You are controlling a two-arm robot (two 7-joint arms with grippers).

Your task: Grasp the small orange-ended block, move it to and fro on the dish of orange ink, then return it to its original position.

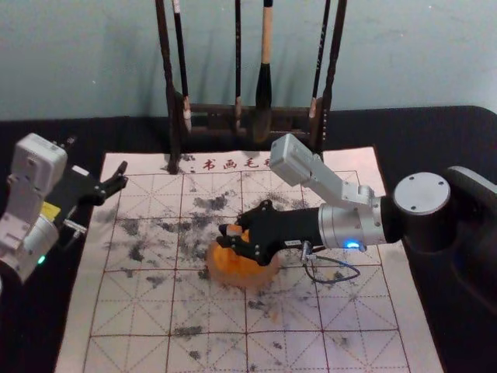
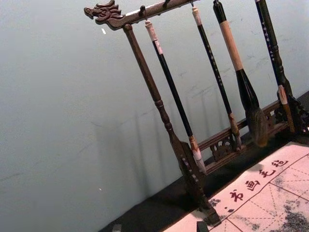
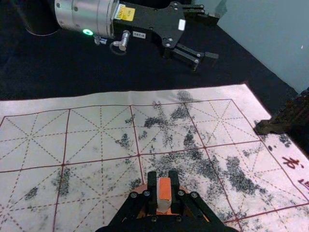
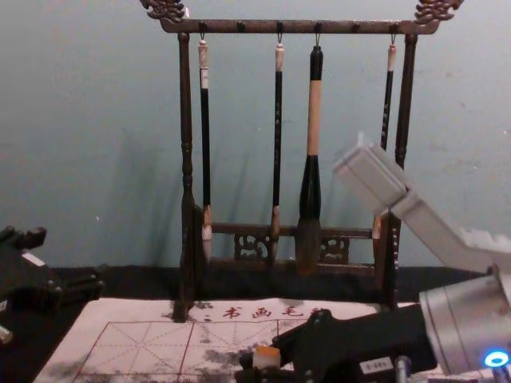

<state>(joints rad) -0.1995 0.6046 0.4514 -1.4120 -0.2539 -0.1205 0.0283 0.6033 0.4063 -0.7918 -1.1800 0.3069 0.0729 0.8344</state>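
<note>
In the head view, my right gripper point(image 1: 233, 236) is over the far part of the orange ink dish point(image 1: 242, 269), shut on the small block point(image 1: 234, 231). The right wrist view has the block point(image 3: 164, 187) clamped between both fingers of the gripper point(image 3: 164, 182), the dish point(image 3: 140, 188) partly hidden beneath. From the chest, the block point(image 4: 267, 358) shows a white body and an orange upper end. Whether its underside touches the ink cannot be told. My left gripper point(image 1: 97, 159) is parked open at the mat's far left; its spread fingertips edge into the left wrist view point(image 2: 159, 227).
A dark wooden rack point(image 4: 239, 264) with several hanging brushes stands behind the mat. The large brush point(image 4: 310, 199) hangs right of the rack's middle. The gridded mat point(image 1: 132, 311) has black ink smudges and lies on a black cloth point(image 1: 435, 132).
</note>
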